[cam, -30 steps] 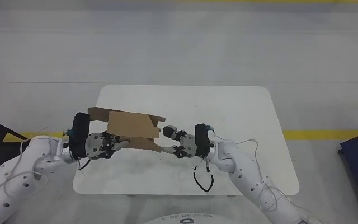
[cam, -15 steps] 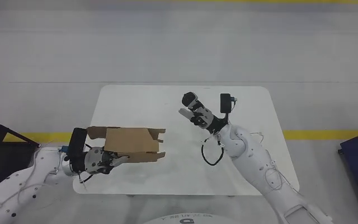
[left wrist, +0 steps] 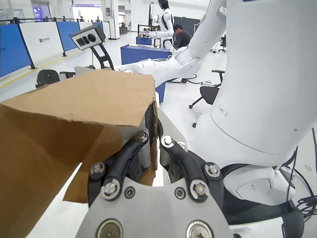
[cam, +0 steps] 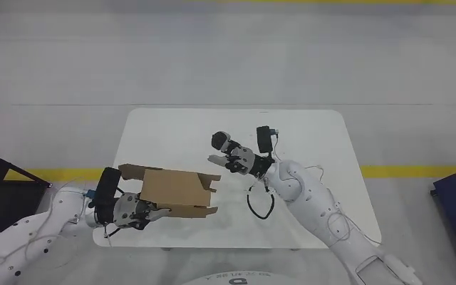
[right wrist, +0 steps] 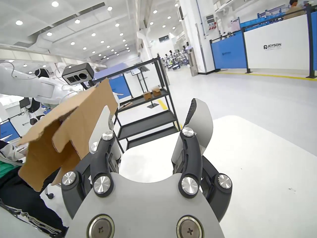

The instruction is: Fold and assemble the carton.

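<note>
A brown cardboard carton (cam: 173, 187), partly opened into a tube with loose end flaps, is held above the table's front left. My left gripper (cam: 158, 209) is shut on its near side wall; the left wrist view shows the fingers (left wrist: 141, 147) pinching that cardboard edge of the carton (left wrist: 74, 105). My right gripper (cam: 217, 148) hangs open above the table's middle, just beyond the carton's notched right-hand flaps and apart from them. In the right wrist view the carton (right wrist: 69, 125) sits beside the spread right gripper (right wrist: 153, 122), which holds nothing.
The white table (cam: 306, 128) has bare room at the back and right. A black cable (cam: 260, 206) loops down from the right forearm near the table's front. The table's front edge runs close under the left arm.
The right gripper swung from the table's back toward the carton's right end, staying open. The left arm shifted the carton slightly forward and to the right.
</note>
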